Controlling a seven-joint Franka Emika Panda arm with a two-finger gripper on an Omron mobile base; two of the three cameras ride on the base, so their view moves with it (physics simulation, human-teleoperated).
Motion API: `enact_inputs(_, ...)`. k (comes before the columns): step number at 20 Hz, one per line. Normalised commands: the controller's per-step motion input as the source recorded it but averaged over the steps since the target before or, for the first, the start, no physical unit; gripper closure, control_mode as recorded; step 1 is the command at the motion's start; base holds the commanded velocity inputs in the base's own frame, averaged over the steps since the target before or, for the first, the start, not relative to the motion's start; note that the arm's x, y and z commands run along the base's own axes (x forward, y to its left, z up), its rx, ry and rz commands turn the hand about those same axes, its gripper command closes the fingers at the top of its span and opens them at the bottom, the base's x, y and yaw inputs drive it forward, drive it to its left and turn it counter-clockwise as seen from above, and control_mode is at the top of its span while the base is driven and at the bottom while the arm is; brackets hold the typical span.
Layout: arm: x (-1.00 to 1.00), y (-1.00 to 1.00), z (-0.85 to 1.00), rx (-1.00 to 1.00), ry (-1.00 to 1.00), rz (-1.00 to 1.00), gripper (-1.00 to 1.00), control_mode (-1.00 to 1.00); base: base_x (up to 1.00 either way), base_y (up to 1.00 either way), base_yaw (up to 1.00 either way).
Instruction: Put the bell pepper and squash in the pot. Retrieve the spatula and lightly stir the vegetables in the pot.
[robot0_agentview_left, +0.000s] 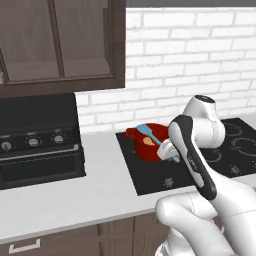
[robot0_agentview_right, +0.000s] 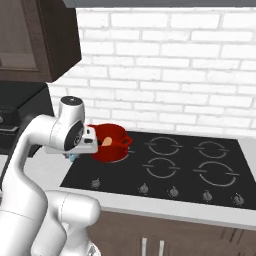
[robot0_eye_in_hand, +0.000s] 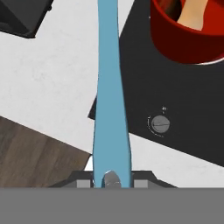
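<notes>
Spatula (robot0_eye_in_hand: 110, 87), slim smooth blue, over glossy round pot (robot0_eye_in_hand: 188, 39).

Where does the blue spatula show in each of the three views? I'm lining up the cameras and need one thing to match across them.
Left base view: the spatula runs diagonally at centre, its blade over the red pot, its handle going down-right to the wrist.
Right base view: just a blue bit under the hand, left of the pot.
Hand view: a long blue strip up the middle, clamped in the gripper.
Shared landmark: the red pot.
</notes>
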Motion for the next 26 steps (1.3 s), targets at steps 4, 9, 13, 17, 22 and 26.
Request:
enact_inputs(4, 0.13, 0.0, 0.08, 0.0, -0.03, 0.0, 1.0, -1.0, 0.0, 0.0, 0.0)
enact_inputs(9, 0.65, -0.08, 0.11, -0.06, 0.01, 0.1, 1.0, -1.0, 0.0, 0.0, 0.0)
enact_inputs(13, 1.0, -0.52, 0.0, -0.27, 0.08, 0.19, 1.0, -1.0, 0.0, 0.0, 0.0)
enact_inputs(17, 0.98, -0.54, 0.0, -0.38, 0.01, 0.29, 1.0, -1.0, 0.0, 0.0, 0.0)
enact_inputs(22, 0.59, -0.52, 0.0, -0.27, 0.0, 0.41, 1.0, -1.0, 0.0, 0.0, 0.0)
enact_inputs(26, 0.22, -0.05, 0.0, -0.08, 0.0, 0.23, 1.0, -1.0, 0.0, 0.0, 0.0)
